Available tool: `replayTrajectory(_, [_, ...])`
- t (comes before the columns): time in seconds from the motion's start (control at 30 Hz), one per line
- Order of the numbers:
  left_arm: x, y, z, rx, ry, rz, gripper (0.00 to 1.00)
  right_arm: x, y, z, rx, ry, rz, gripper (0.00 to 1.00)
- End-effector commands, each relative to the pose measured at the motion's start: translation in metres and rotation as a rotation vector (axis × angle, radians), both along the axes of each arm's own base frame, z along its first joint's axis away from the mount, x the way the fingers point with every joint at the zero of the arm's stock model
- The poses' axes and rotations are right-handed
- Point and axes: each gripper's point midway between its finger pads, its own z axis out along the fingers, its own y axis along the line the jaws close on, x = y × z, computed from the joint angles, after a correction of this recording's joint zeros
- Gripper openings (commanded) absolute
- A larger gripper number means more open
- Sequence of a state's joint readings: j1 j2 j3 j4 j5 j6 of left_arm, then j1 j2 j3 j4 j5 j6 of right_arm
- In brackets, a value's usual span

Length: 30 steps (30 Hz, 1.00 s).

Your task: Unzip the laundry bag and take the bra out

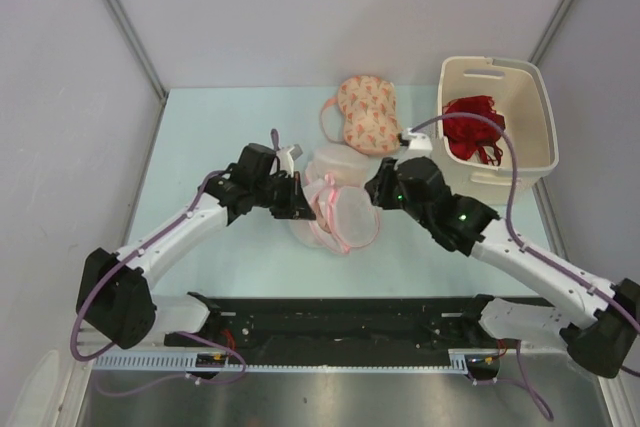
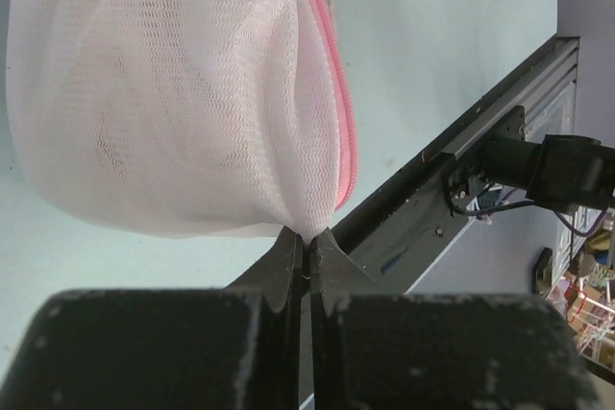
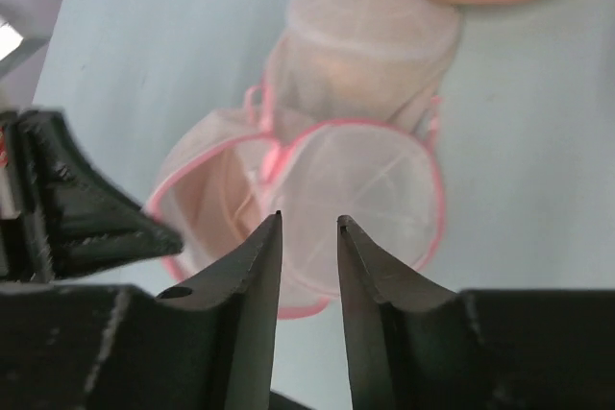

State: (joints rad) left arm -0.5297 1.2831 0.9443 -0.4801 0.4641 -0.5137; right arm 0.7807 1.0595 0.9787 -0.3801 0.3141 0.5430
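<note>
Both arms reach inward over the worktop (image 1: pixel 215 122) centre. The left end effector (image 2: pixel 307 245) is clamped on the mesh of the laundry bag (image 2: pixel 183 93). The right end effector (image 3: pixel 308 226) hovers above it, narrowly parted and holding nothing. The bag lies centrally, its two round halves spread side by side. Pouches counted: two, including the second mesh pouch (image 1: pixel 335 162) just behind.

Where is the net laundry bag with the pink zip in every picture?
Top view: the laundry bag lies mid-table, between the two arms.
Left wrist view: the bag fills the upper left.
Right wrist view: the bag is central, behind the right gripper.
Shared landmark: the left gripper, pinching its edge.
</note>
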Motion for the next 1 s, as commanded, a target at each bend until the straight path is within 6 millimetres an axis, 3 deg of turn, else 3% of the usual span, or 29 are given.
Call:
replayTrajectory(0.0, [0.000,-0.005,0.005,-0.031,-0.024,-0.045,0.00,-0.016,0.064,-0.025,0.057,0.095,0.124,0.33])
replayTrajectory(0.03, [0.000,-0.005,0.004,-0.028,-0.022,-0.048,0.00,-0.017,0.079,-0.026,0.092,0.104,0.144,0.34])
replayTrajectory(0.07, [0.000,-0.005,0.004,-0.024,-0.021,-0.049,0.01,-0.022,0.094,-0.042,0.078,0.138,0.175,0.35])
replayTrajectory(0.23, [-0.004,-0.001,-0.001,-0.008,-0.007,-0.051,0.00,-0.019,0.129,-0.069,0.147,0.219,0.213,0.36])
replayTrajectory(0.6, [-0.006,0.001,0.003,-0.013,-0.021,-0.048,0.00,-0.021,0.176,-0.110,0.285,0.380,0.285,0.40])
replayTrajectory(0.8, [-0.008,0.002,0.003,-0.015,-0.019,-0.049,0.00,-0.015,0.180,-0.161,0.250,0.468,0.216,0.54])
replayTrajectory(0.97, [-0.011,0.005,-0.001,-0.010,-0.016,-0.042,0.00,-0.007,0.165,-0.198,0.168,0.493,0.118,0.54])
